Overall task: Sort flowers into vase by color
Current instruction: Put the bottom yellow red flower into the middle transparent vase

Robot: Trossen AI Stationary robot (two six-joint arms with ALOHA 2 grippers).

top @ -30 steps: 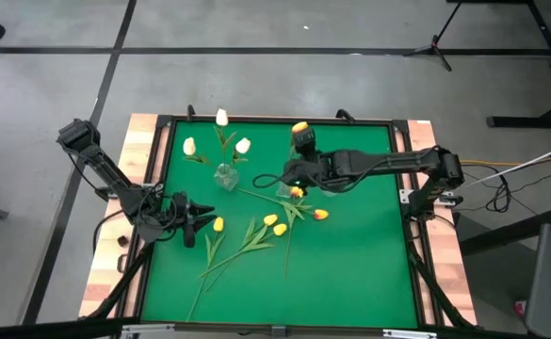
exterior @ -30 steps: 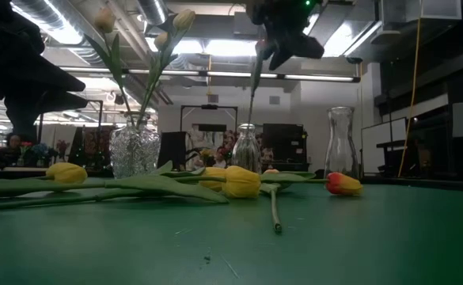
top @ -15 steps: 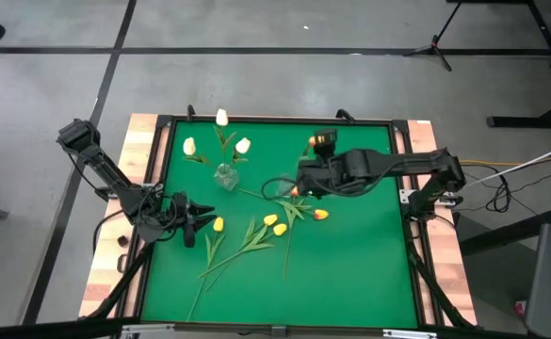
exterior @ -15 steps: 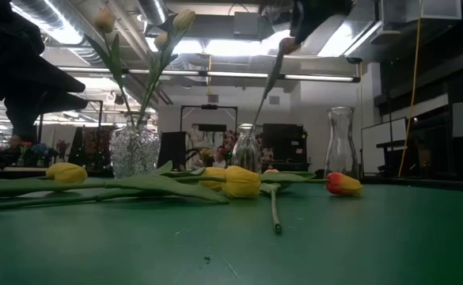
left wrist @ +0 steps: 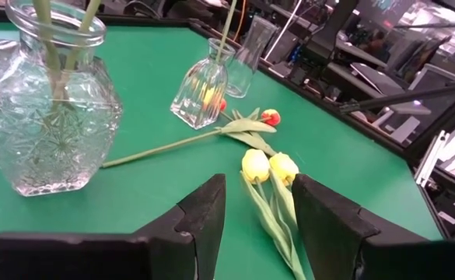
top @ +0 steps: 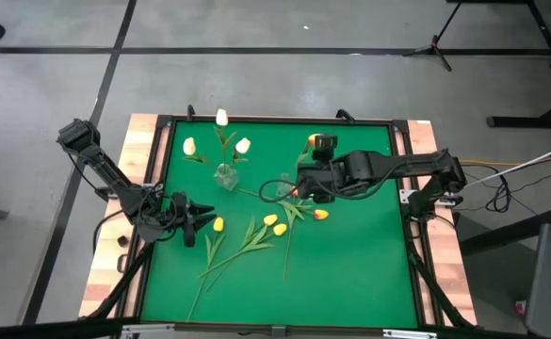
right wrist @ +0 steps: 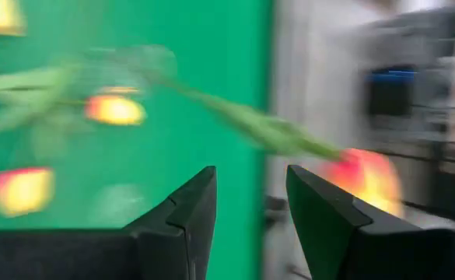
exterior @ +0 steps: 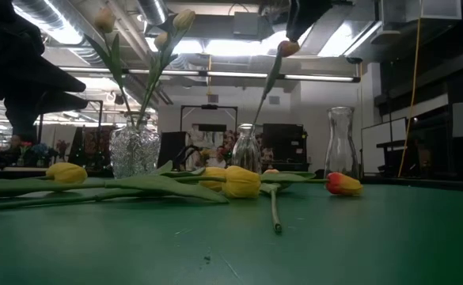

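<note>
An orange tulip stands in the small glass bottle (exterior: 247, 148), its stem leaning and its bud (exterior: 288, 47) up high. My right gripper (right wrist: 250, 202) is open just above that bud. The stem (right wrist: 235, 117) crosses in front of its fingers, apart from them. Three white tulips (top: 221, 117) stand in the crystal vase (top: 225, 175). Yellow tulips (top: 218, 224) (top: 275, 224) and an orange one (top: 320, 215) lie flat on the green mat. My left gripper (left wrist: 258, 210) is open, low over the mat's left side, next to a yellow tulip.
A taller empty glass carafe (exterior: 340, 142) stands to the right of the small bottle in the low view. Long stems and leaves (top: 247, 243) sprawl across the mat's middle. The near right part of the mat (top: 350, 273) is bare green. A raised dark frame (top: 275, 121) borders it.
My right gripper has shifted toward the table's right edge. The orange tulip, upright by it a second ago, still stands in the small bottle. It now leans with its bud showing below the gripper.
</note>
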